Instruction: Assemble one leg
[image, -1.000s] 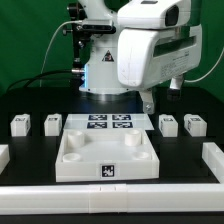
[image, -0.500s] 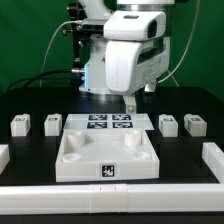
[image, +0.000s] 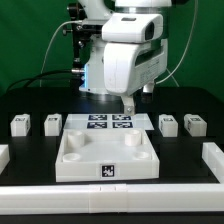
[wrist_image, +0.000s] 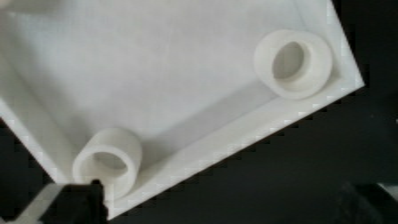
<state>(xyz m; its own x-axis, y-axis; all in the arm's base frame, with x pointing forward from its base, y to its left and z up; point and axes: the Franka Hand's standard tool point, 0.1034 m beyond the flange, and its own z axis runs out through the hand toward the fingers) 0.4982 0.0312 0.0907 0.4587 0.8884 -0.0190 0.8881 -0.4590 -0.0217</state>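
Observation:
Four small white legs stand in a row on the black table: two at the exterior view's left (image: 18, 125) (image: 52, 123) and two at its right (image: 169, 125) (image: 194, 124). The large white tray-like piece (image: 85, 160) lies in the middle front, with round corner sockets. My gripper (image: 127, 106) hangs above the tray's far edge, touching none of the legs. In the wrist view the tray (wrist_image: 160, 80) fills most of the picture, with two sockets (wrist_image: 295, 62) (wrist_image: 116, 160). My gripper (wrist_image: 222, 205) is open and empty; one dark finger (wrist_image: 63, 200) shows beside the near socket. No leg shows in the wrist view.
The marker board (image: 110, 123) lies just behind the tray. White rails lie at the exterior view's left (image: 3, 155), right (image: 214, 156) and along the front edge (image: 110, 196). The robot base and cables stand at the back.
The arm has swung from the exterior view's right to the centre, over the marker board and the tray's far edge. Over the last half second it has barely moved.

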